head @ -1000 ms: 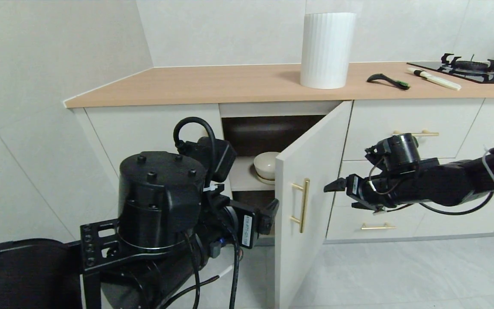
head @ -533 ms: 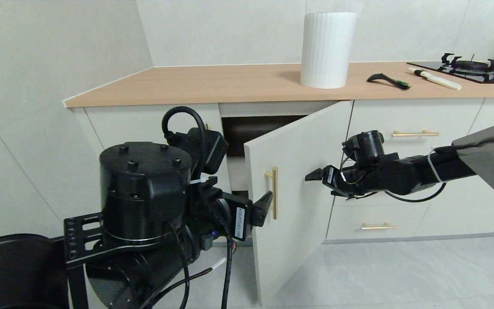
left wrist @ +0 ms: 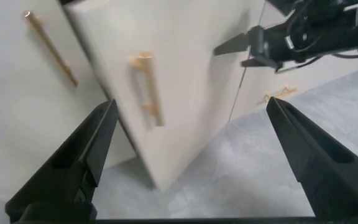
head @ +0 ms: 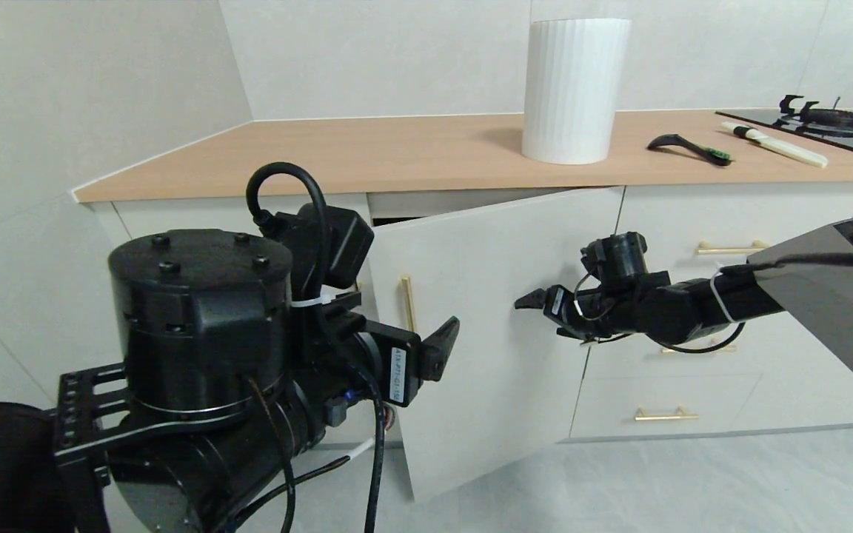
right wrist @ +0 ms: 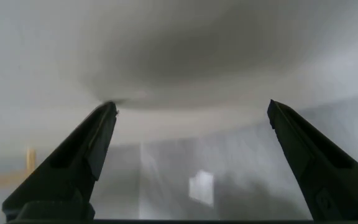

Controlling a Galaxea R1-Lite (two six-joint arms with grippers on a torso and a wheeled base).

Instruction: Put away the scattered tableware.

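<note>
A white cabinet door (head: 486,244) under the wooden counter (head: 367,152) stands only slightly ajar, its gold handle (head: 406,303) on the left. My right gripper (head: 537,317) is open, with its fingertips at the door's face. In the right wrist view the right gripper (right wrist: 191,155) is spread wide close to the pale door panel (right wrist: 185,62). My left gripper (head: 437,352) is open and empty, low in front of the door. The left wrist view has the left gripper (left wrist: 194,155) facing the door (left wrist: 191,68) and its handle (left wrist: 148,87).
On the counter stand a tall white ribbed container (head: 574,89), a black-handled tool (head: 689,146) and a cream-handled utensil (head: 774,144). A gas hob (head: 834,118) is at the far right. Drawers with gold handles (head: 730,246) lie right of the door.
The cabinet door has swung from wide open to nearly shut with my right gripper against it. The bowl on the shelf is now hidden. The head camera has shifted too.
</note>
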